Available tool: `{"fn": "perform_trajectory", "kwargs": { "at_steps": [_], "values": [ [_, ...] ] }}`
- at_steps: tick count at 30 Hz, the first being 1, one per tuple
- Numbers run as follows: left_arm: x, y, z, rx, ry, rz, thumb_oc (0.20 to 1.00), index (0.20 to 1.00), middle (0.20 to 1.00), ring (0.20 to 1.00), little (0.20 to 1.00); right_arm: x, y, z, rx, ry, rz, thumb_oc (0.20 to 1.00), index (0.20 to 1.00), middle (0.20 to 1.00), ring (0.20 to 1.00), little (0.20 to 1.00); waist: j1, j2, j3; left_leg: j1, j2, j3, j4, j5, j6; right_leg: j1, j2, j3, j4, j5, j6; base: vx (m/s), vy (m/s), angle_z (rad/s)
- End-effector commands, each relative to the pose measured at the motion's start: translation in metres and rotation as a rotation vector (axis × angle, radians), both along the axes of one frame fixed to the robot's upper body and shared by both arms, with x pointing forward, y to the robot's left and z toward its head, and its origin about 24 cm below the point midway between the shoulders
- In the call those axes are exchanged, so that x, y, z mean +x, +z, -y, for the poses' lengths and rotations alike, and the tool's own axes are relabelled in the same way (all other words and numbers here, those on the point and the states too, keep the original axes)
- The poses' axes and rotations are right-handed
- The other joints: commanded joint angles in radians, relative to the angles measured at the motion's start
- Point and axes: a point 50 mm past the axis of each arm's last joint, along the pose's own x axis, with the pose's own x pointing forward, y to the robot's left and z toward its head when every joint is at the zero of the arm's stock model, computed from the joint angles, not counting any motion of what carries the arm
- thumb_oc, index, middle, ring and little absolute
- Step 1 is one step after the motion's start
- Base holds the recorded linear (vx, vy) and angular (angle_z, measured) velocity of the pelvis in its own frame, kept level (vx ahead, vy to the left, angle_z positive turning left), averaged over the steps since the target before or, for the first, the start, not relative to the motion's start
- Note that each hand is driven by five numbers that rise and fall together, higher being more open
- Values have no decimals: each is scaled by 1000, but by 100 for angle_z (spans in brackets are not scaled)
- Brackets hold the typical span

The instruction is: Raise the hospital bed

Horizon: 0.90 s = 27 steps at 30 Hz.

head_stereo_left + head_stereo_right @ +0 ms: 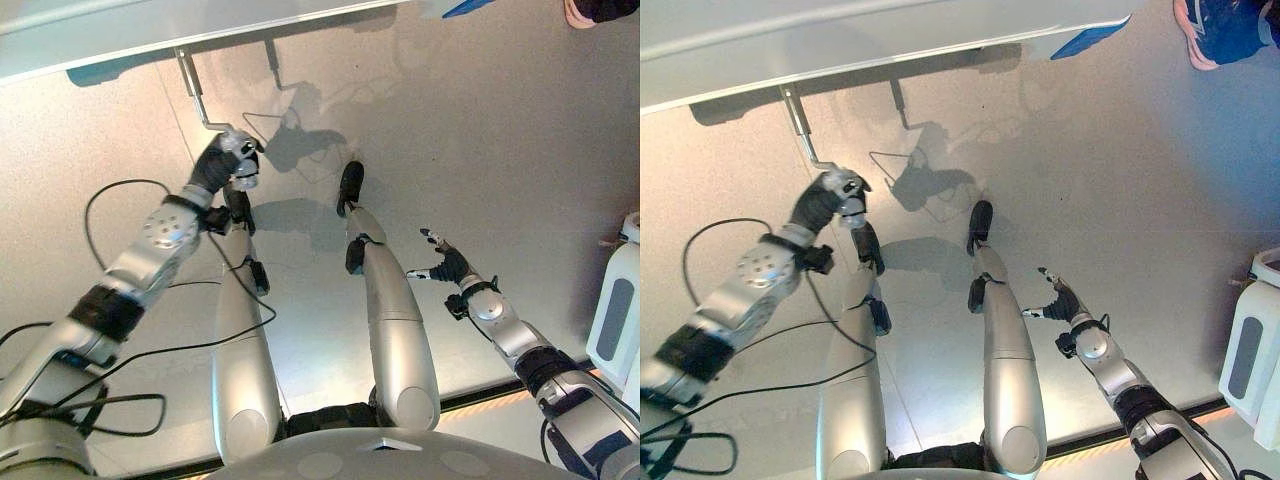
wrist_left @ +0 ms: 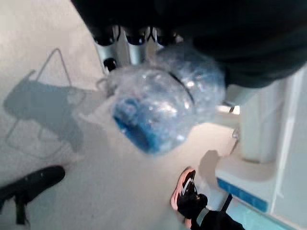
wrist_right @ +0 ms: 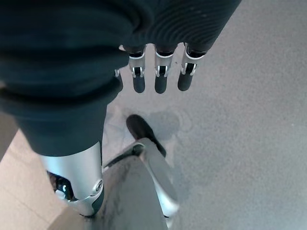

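Observation:
The hospital bed (image 1: 150,35) runs along the far side as a pale frame edge. A bent metal crank rod (image 1: 195,92) hangs from under it. Its handle (image 2: 163,105) is blue and wrapped in clear bubble plastic. My left hand (image 1: 228,165) reaches up to the rod's lower end and is shut on that handle, fingers (image 2: 129,45) curled over the wrap. The crank rod's shadow falls on the floor further right. My right hand (image 1: 447,267) hovers low at the right over bare floor, open, its fingers (image 3: 158,79) straight and holding nothing.
A person's shoe (image 1: 1215,30) stands on the floor by the bed's far right corner, next to a blue bed fitting (image 1: 1085,42). A white plastic container (image 1: 615,320) sits at the right edge. Grey floor lies between the bed and me.

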Motion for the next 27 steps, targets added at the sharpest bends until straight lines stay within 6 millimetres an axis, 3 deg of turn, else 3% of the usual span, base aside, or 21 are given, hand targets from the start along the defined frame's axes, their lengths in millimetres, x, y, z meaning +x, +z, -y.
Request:
{"fn": "perform_trajectory", "kwargs": {
  "at_steps": [1,7,8,9,11,13,14,17,24,25,27],
  "values": [
    [-29,8,23,-43,-189,109,200,200,200,200,200,-26,-6,28,-61,-19,-54,1000,1000,1000,1000,1000,-14,92,-24,-45,-1,6,-11,56,-4,7,-22,11,8,19,156,24,56,11],
    [-45,2,-5,-1,-103,79,200,200,200,200,200,-33,-11,36,-68,-40,-78,1000,1000,1000,1000,1000,14,109,-24,-49,-18,12,-4,44,3,25,-50,-2,-12,33,167,55,111,8],
    [-47,-6,-14,-10,-56,57,200,200,200,200,200,-36,-14,36,-74,-36,-93,1000,1000,1000,1000,1000,20,111,-24,-30,-22,15,14,4,-1,56,-60,1,-12,11,181,30,100,7],
    [-46,-3,-14,-9,-56,68,200,200,200,200,200,-33,-11,36,-73,-36,-81,1000,1000,1000,1000,1000,19,111,-24,-56,-23,19,10,32,6,34,-61,-1,-22,39,173,83,98,8],
    [-47,-9,-20,6,-16,51,200,200,200,200,200,-37,-15,36,-75,-31,-99,1000,1000,1000,1000,1000,25,109,-24,-36,-25,18,26,-8,3,59,-65,4,-18,14,185,56,96,10],
    [-46,-6,-20,6,-16,63,200,200,200,200,200,-33,-12,35,-75,-31,-87,1000,1000,1000,1000,1000,23,108,-24,-62,-27,21,21,22,11,35,-67,2,-27,43,177,20,150,5],
    [-42,-20,-40,14,129,46,200,200,200,200,200,-34,-14,31,-71,-18,-92,1000,1000,1000,1000,1000,29,98,-24,-63,-31,22,84,-45,18,58,-78,12,-15,16,192,66,200,1],
    [-39,-26,-48,19,185,33,200,200,200,200,200,-31,-13,28,-64,-12,-87,1000,1000,1000,1000,1000,29,89,-24,-81,-32,26,115,-63,24,55,-84,16,-14,17,198,79,175,-6],
    [-14,-26,-65,38,371,57,200,200,200,200,200,-19,-11,12,-45,13,-64,1000,1000,1000,1000,1000,13,34,-24,-144,-30,35,180,-110,36,52,-94,19,-64,45,220,41,114,3],
    [3,-17,-73,26,447,72,200,200,200,200,200,-13,-11,2,-31,31,-58,1000,1000,1000,1000,1000,0,3,-24,-167,-29,35,207,-127,45,53,-90,21,-88,57,226,40,82,0],
    [11,-10,-72,31,459,87,200,200,200,200,200,-10,-9,0,-28,36,-50,1000,1000,1000,1000,1000,-4,-8,-24,-178,-29,33,218,-135,49,51,-89,23,-96,62,227,43,81,-12]
  ]
}}
